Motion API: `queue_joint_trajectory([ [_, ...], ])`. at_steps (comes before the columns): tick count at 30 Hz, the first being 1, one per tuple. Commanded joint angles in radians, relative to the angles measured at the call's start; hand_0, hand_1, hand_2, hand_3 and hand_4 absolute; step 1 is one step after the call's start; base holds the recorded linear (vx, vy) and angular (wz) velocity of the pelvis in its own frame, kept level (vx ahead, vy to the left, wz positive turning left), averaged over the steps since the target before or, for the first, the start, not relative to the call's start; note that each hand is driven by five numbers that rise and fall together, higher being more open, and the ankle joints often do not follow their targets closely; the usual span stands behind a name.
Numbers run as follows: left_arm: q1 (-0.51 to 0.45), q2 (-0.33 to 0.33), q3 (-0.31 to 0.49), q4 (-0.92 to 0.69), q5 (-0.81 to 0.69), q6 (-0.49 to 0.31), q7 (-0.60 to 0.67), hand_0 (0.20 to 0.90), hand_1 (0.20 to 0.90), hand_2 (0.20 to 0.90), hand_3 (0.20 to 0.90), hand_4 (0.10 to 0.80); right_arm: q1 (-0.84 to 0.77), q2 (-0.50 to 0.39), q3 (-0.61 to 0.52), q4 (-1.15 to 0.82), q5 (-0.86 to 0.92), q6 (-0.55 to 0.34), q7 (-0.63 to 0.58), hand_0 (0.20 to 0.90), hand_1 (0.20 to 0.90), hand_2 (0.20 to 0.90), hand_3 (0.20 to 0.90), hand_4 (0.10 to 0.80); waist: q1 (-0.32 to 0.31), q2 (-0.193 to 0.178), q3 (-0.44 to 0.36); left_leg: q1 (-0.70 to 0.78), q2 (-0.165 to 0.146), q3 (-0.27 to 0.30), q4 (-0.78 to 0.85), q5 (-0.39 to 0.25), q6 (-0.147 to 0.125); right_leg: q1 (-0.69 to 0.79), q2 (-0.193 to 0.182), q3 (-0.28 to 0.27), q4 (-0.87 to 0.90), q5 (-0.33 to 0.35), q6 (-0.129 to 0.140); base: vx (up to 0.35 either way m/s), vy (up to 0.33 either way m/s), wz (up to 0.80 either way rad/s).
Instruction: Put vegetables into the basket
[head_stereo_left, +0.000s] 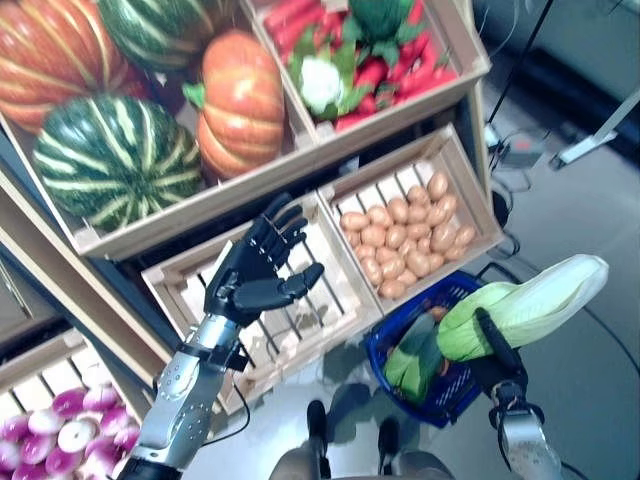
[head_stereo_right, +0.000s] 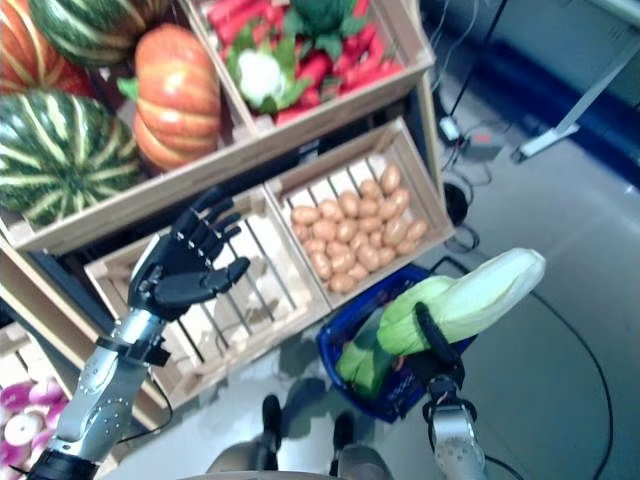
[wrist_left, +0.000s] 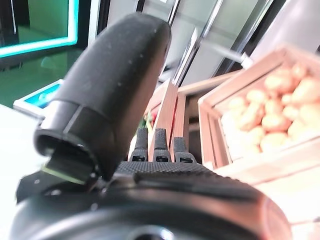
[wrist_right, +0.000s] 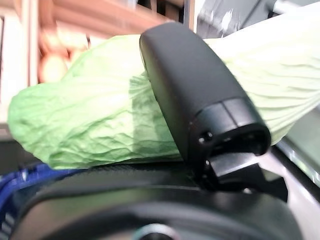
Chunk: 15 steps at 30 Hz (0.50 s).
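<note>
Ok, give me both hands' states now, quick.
Left hand: open, holding nothing, in front of the empty wooden crate.
Right hand: shut on the napa cabbage, above the blue basket.

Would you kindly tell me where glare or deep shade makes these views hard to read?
Left eye view: light washes out the cabbage at its pale end, and the gap under the upper shelf lies in deep shade. Left wrist view: bright glare behind the open left hand; the potatoes look bleached. Right wrist view: the right hand, curled on the cabbage, hides its middle.

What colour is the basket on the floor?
The basket is dark blue, clearest in the left eye view.
</note>
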Motion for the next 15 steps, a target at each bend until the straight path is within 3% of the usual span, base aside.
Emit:
queue_joint_trajectory([
  [1,-0.096,-0.002,0.078,-0.044,0.047,-0.17,0.041,0.9,0.9,0.9,0.9,0.8,-0.083,-0.021,-0.063,-0.081,0.07,-0.116,-0.031,0.3,0.3,0.3,0.3,0.4,0.009,-0.031,0.064,-0.064,0.059,-0.002,0.168,-0.105,-0.077,-0.094,-0.007,0.005,0.107,0.024,-0.03,-0.1,-0.088,0.26],
  [6,-0.153,-0.005,0.02,-0.03,0.05,-0.219,0.029,0.9,0.9,0.9,0.9,0.8,-0.189,-0.025,-0.011,0.007,0.097,-0.115,-0.021,0.3,0.3,0.3,0.3,0.4,0.041,-0.018,0.156,-0.254,0.05,-0.024,0.348,-0.137,-0.07,-0.234,-0.021,-0.014,0.265,-0.016,-0.053,-0.159,-0.071,0.16],
  [9,-0.205,-0.012,-0.025,-0.028,0.09,-0.232,0.04,0.9,0.9,0.9,0.9,0.8,-0.27,-0.031,0.008,0.082,0.133,-0.082,0.004,0.3,0.3,0.3,0.3,0.4,0.058,-0.015,0.202,-0.339,0.042,-0.034,0.408,-0.122,-0.07,-0.299,-0.025,-0.025,0.31,-0.024,-0.059,-0.125,-0.059,0.11],
  [15,-0.303,-0.005,-0.093,0.017,0.096,-0.238,0.088,0.9,0.9,0.9,0.9,0.8,-0.429,-0.037,0.035,0.231,0.126,-0.087,-0.04,0.3,0.3,0.3,0.3,0.4,0.078,-0.006,0.214,-0.508,0.02,-0.039,0.511,-0.173,-0.032,-0.52,-0.057,-0.021,0.459,-0.038,-0.065,-0.046,-0.017,0.05],
])
